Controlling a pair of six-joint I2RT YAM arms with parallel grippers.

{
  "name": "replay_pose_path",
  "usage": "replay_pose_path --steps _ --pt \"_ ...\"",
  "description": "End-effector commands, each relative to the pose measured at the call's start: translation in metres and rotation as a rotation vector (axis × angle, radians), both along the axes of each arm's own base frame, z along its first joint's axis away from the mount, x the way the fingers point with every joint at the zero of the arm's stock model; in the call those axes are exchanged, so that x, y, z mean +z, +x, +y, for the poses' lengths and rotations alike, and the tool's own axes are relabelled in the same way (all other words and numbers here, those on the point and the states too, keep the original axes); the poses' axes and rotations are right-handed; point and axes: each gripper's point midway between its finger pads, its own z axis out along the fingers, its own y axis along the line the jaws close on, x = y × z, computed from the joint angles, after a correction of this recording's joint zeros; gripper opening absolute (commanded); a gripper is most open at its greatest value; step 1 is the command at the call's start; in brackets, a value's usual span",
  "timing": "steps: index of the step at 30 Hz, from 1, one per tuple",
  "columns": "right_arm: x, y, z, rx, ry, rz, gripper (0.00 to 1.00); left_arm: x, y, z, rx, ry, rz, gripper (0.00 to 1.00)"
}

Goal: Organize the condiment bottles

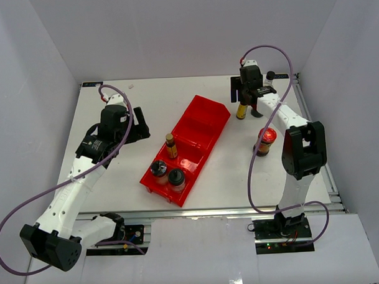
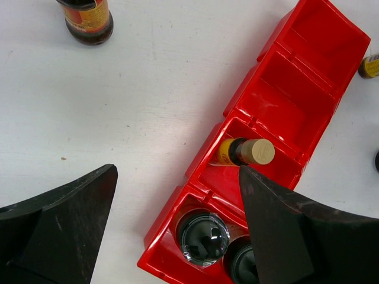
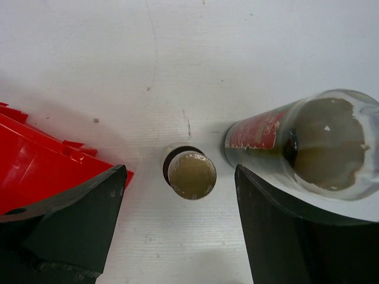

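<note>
Right gripper (image 3: 179, 170) hangs straight above a slim yellow-labelled glass bottle with a tan cap (image 3: 190, 176). Its two dark jaws are spread to either side of the cap with bare table showing in both gaps, so it is open and grips nothing; the straddling pose looks like the set-up for a grasp. That bottle stands upright on the white table (image 1: 144, 100), just past the far end of the long red plastic bin (image 1: 210, 119). It sits between the fingers, slightly off-centre toward the one next to a wider clear-glass container with a red label (image 3: 308, 136), which crowds that finger; I cannot tell whether they touch. The bin seems to be filled like with like. Two short black-lidded jars (image 1: 159, 170) (image 1: 176, 178) share the nearest compartment, and a matching slim yellow-labelled bottle (image 1: 171, 146) stands alone in the next, so the straddled bottle probably belongs beside its twin. The two far compartments hold nothing. Left gripper (image 2: 177, 171) is spread wide and empty, poised over the bare table to the left of the bin. A squat red-lidded jar (image 1: 267, 139) stands on the table on the right arm's side, apart from the bin.
</note>
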Motion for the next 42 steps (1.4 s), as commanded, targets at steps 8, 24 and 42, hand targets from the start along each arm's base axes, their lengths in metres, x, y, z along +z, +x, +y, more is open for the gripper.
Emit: replay_pose_path --steps 8,24,42 --pt "0.009 0.026 -0.006 -0.015 0.004 -0.064 0.75 0.013 -0.001 0.002 -0.003 -0.007 -0.05 0.95" --pt "-0.005 0.022 -0.011 0.0 0.013 -0.038 0.55 0.015 -0.003 0.004 0.011 -0.009 -0.049 0.95" --pt "0.032 0.003 -0.011 0.059 0.027 -0.052 0.08 0.033 -0.006 0.004 0.009 -0.028 -0.072 0.95"
